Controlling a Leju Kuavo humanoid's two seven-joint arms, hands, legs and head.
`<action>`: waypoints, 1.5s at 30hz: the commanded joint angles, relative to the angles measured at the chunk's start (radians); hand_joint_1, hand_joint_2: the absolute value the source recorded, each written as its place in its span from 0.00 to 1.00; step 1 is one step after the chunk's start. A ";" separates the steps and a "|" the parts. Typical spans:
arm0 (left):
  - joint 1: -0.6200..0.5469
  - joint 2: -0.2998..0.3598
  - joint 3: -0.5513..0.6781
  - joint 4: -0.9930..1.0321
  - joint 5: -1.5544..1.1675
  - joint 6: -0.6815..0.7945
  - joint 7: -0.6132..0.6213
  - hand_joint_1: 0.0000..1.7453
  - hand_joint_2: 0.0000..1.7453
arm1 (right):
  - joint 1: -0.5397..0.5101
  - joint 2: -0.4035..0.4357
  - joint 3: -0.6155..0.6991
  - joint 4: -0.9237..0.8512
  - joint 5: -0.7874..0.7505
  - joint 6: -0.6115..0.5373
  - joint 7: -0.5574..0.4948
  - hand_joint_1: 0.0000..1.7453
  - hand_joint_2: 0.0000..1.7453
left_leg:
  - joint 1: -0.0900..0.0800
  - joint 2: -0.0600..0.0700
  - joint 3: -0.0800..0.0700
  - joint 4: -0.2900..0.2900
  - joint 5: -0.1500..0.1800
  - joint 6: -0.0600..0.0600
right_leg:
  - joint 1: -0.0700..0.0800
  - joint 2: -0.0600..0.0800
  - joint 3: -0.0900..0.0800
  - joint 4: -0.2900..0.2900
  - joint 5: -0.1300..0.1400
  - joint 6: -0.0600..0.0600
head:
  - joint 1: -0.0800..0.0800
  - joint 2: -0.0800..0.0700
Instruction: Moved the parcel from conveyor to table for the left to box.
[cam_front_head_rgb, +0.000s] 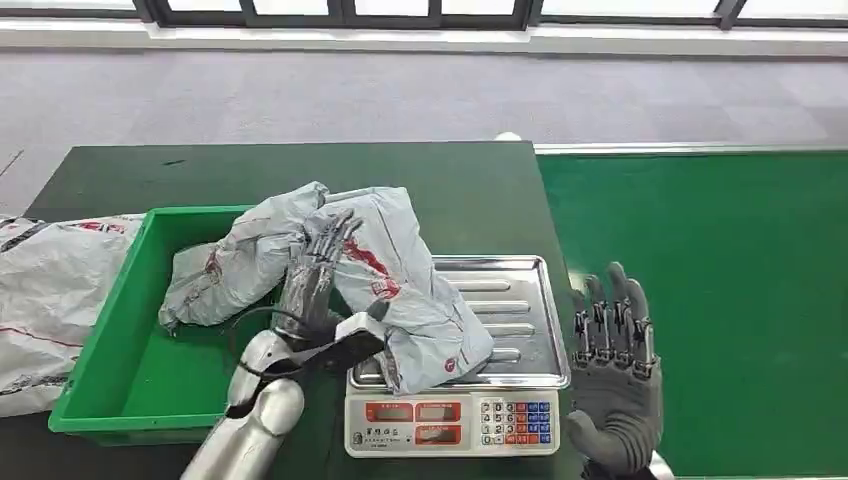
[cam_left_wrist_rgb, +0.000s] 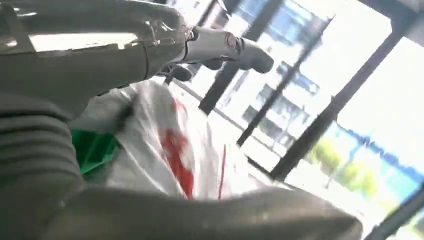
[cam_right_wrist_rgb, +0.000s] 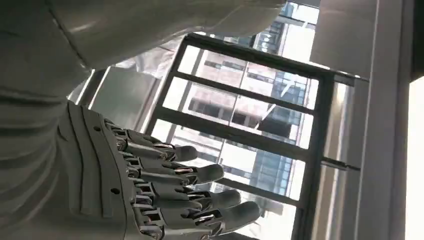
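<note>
Already at the far left of the head view lies a white mailer bag (cam_front_head_rgb: 45, 300) on the dark green table (cam_front_head_rgb: 420, 190), just beside the green bin (cam_front_head_rgb: 110, 400), which holds a crumpled grey bag (cam_front_head_rgb: 230, 265) in its upper part. Right of that, the left hand (cam_front_head_rgb: 315, 270) reaches up from the lower middle of the frame with its fingers (cam_front_head_rgb: 328, 235) laid over the parcel (cam_front_head_rgb: 400, 280), a grey plastic mailer with red print; whether they truly pinch the film or only press on it I cannot tell, though the left wrist view shows the parcel (cam_left_wrist_rgb: 170, 150) bunched close under the hand (cam_left_wrist_rgb: 220, 47). The parcel lies partly on the steel pan of the scale (cam_front_head_rgb: 500, 320) and partly over the bin's right rim. Its long axis runs diagonally, from upper left near the bin to lower right over the pan, the lower end pointing toward the scale's keypad. The risk, as I judge it, is slippery film: a shallow hold could let the bag slide out mid-lift, or its trailing end could drag on the pan and shift the scale. Further right, the right hand (cam_front_head_rgb: 612, 375) is raised over the edge of the green conveyor (cam_front_head_rgb: 720, 300), fingers (cam_right_wrist_rgb: 200, 175) extended and slightly apart, holding nothing.
</note>
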 joint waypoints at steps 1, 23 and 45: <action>-0.352 0.007 -0.229 0.655 -0.122 -0.185 0.011 0.00 1.00 | -0.056 -0.093 0.069 -0.026 -0.028 -0.023 0.002 0.00 1.00 | -0.002 -0.004 -0.003 -0.003 0.004 0.000 | -0.001 -0.005 -0.002 -0.001 0.002 0.000 | 0.000 0.000; -0.427 0.012 -0.398 0.843 -0.254 -0.333 -0.026 1.00 1.00 | -0.024 -0.080 0.029 -0.041 -0.029 -0.003 0.002 0.00 1.00 | -0.001 -0.002 0.000 -0.003 0.009 0.000 | -0.001 -0.003 0.000 0.002 0.005 -0.001 | 0.000 0.000; -0.353 0.062 -0.404 0.734 -0.257 -0.301 -0.017 1.00 1.00 | -0.069 -0.075 0.009 -0.004 -0.056 0.034 0.002 0.00 1.00 | -0.001 0.001 0.013 -0.004 0.003 -0.001 | 0.000 0.001 0.011 0.002 0.001 -0.003 | 0.000 0.000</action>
